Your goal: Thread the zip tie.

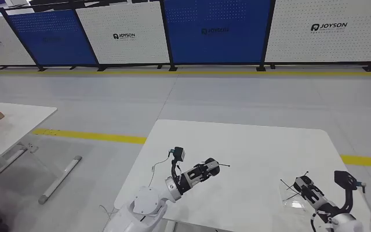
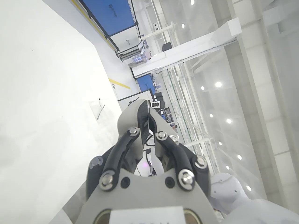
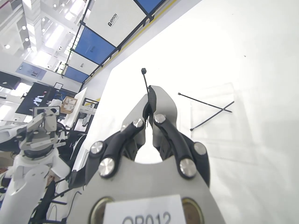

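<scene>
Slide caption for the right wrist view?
Right gripper pinching a zip tie, two crossed ties lying on the white table.

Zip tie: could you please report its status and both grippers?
Right gripper shut on zip tie, head end out. Left gripper shut on thin black strip. Two spare ties crossed on clear sheet.

We see the left gripper (image 1: 215,166) pinching a zip tie (image 1: 224,165) (free end toward the right gripper (image 1: 300,182)) over the white table (image 1: 249,139), loose ties (image 1: 286,187) beside the right gripper.

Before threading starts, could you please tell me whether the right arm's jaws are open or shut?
Shut on a zip tie: the jaws pinch its strap, head poking past them.
</scene>
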You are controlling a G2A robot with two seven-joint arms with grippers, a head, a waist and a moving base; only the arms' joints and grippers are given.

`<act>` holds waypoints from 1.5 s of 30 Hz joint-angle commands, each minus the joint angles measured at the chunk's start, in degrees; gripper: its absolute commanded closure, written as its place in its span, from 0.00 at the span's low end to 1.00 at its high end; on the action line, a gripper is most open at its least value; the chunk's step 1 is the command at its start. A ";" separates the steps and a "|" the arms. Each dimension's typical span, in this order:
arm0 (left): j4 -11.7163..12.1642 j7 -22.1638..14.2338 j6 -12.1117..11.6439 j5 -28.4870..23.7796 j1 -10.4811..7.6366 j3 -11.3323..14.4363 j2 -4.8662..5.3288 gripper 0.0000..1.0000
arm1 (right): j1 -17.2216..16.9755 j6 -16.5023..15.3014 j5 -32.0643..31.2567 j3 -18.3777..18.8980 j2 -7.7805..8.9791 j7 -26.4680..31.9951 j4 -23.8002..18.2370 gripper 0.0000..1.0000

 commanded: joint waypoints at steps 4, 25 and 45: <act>-0.55 1.83 0.98 4.07 -0.99 1.99 -0.15 1.00 | 0.00 -0.01 0.00 0.00 0.00 -0.01 0.00 1.00; 5.00 7.24 4.98 17.29 -7.25 13.10 -1.70 1.00 | -0.32 -3.42 13.13 2.45 -0.58 -2.29 -0.83 1.00; 5.00 7.24 4.98 17.29 -7.25 13.10 -1.70 1.00 | 0.56 -1.53 24.19 -1.15 -1.35 -2.37 0.69 1.00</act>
